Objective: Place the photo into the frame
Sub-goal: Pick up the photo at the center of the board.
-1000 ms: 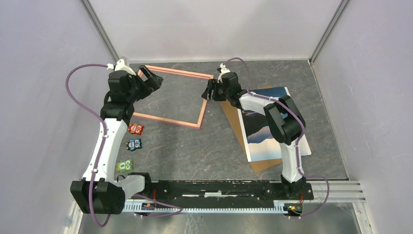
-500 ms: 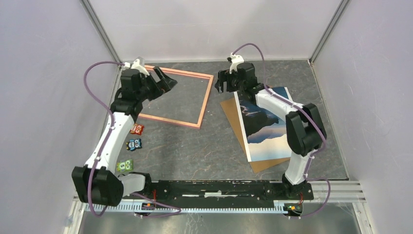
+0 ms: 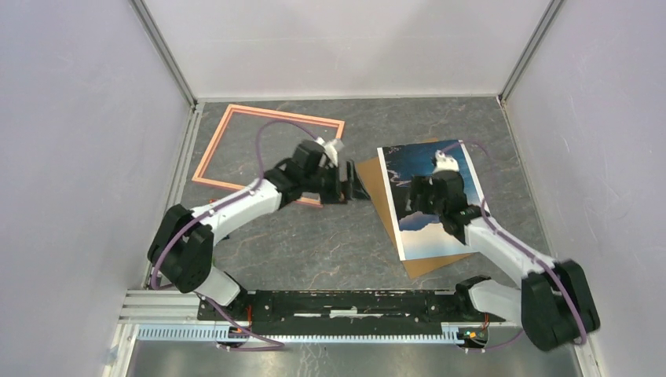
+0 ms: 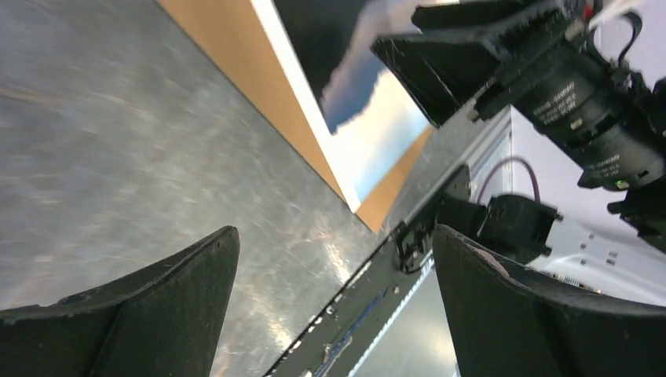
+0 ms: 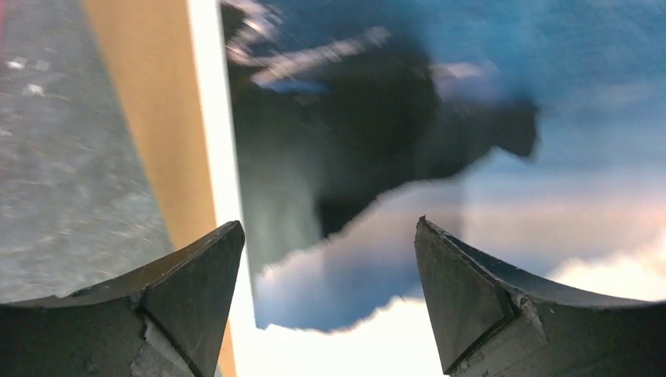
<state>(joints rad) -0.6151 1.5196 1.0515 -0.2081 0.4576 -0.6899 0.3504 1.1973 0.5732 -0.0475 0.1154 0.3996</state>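
Hovering over photo (image 5: pixel 377 118), right hand (image 5: pixel 328 226) spread; left hand (image 4: pixel 336 232) spread, seemingly near board (image 4: pixel 232 47).

One photo (image 3: pixel 397 165), one frame (image 3: pixel 287 115) — one board (image 3: pixel 375 187)

Grey table (image 3: pixel 314 243): frame (image 3: pixel 287 115), brown board (image 3: pixel 374 182)

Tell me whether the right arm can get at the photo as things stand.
Probably yes. The right pincer hangs open above the photo, which lies face up and uncovered on the brown board. The left pincer, also open, sits by the board's edge, clear of the way.
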